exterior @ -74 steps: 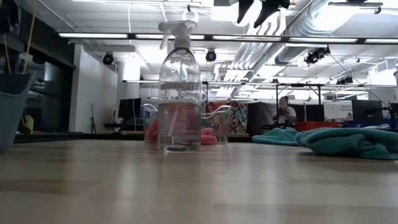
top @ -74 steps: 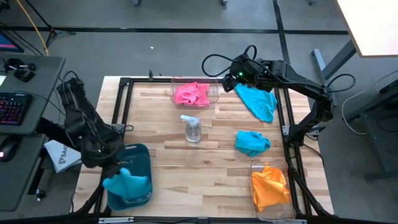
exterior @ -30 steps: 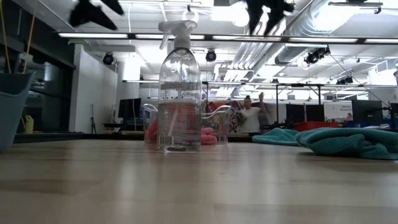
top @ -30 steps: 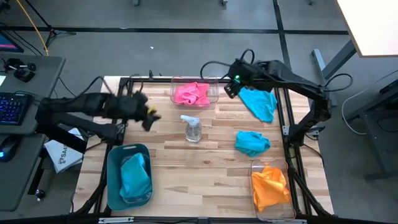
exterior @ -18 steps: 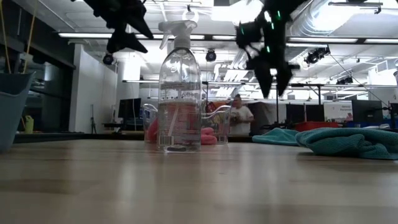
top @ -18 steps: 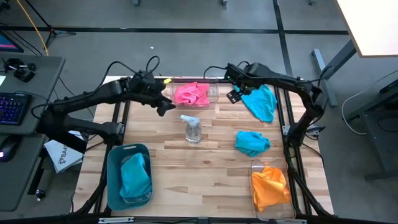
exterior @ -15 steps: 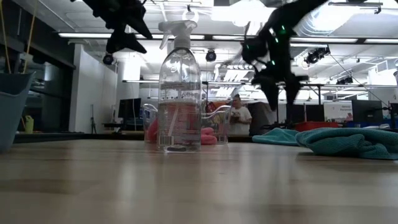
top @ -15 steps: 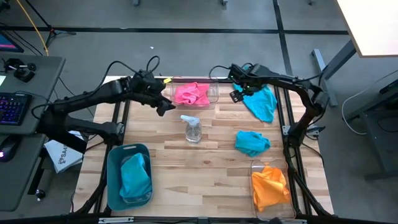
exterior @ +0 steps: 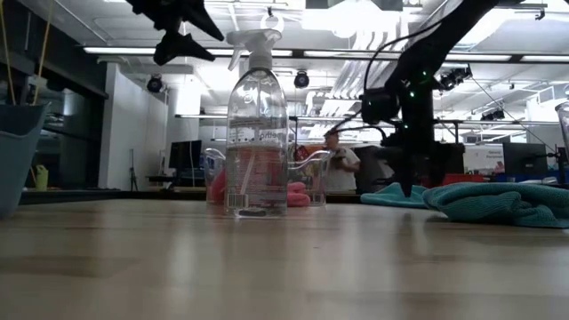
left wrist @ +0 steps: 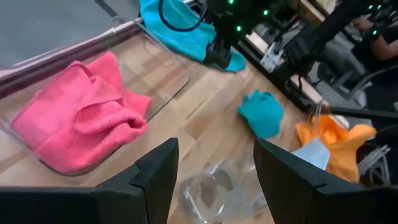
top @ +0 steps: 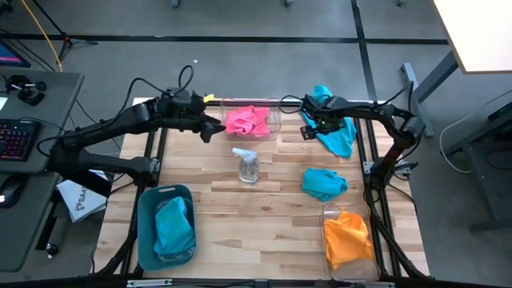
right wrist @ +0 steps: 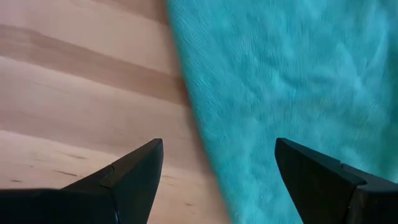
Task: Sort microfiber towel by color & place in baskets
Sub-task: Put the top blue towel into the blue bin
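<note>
The right tool [top: 309,126] hangs low over the upper right of the desk [top: 272,216], its fingers spread wide and empty. Seen from its wrist, it sits at the edge of a teal towel [top: 334,128], one finger over bare wood and the other over cloth. That towel lies spread out, its long axis running from the upper edge of the frame down toward the lower right. Part of it shows beyond the arm near the desk's far edge.

The left tool [top: 210,130] hovers in the upper middle, just left of the clear basket [top: 276,118]. Its fingers are half open with nothing between them. A pink towel [top: 246,120] lies bunched in that basket.

A spray bottle [top: 247,166] stands upright at the centre. A second teal towel [top: 324,182] lies crumpled to its right. At the lower right, an orange towel [top: 349,240] fills another clear basket [top: 330,214]. At the lower left, the opaque teal basket [top: 144,232] holds a teal towel [top: 174,228] lying lengthwise along it.

In the low view a person [exterior: 341,167] shows in the room behind.
</note>
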